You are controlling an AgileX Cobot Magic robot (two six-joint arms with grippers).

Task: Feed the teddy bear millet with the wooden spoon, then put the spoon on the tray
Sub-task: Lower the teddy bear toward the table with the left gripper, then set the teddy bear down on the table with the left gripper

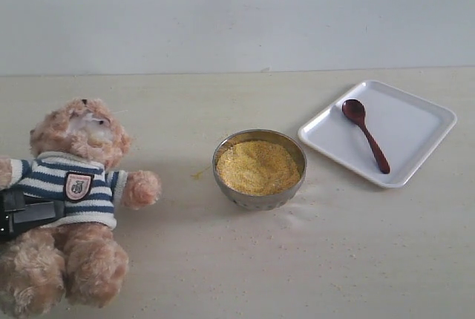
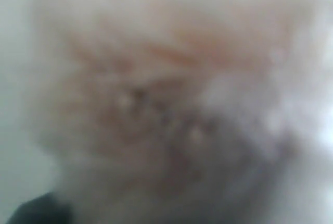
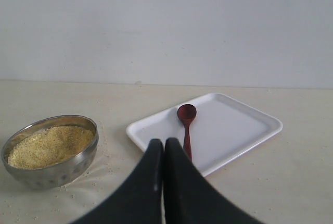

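Note:
The teddy bear (image 1: 70,185) sits at the left of the table in its striped sweater. My left gripper (image 1: 41,211) is pressed into its side at the waist and appears shut on it. The left wrist view is filled with blurred fur of the teddy bear (image 2: 166,94). The millet (image 1: 257,165) (image 3: 49,146) is heaped in the metal bowl (image 1: 260,199) (image 3: 52,174) at mid-table. The wooden spoon (image 1: 365,135) (image 3: 186,125) lies on the white tray (image 1: 423,122) (image 3: 234,125), with nothing touching it. My right gripper (image 3: 164,143) is shut and empty, short of the tray's near edge, and out of the exterior view.
Spilled grains (image 1: 297,211) lie on the table to the right of the bowl, and a small yellow spot (image 1: 197,175) lies to its left. A pale wall (image 1: 237,15) rises behind the table.

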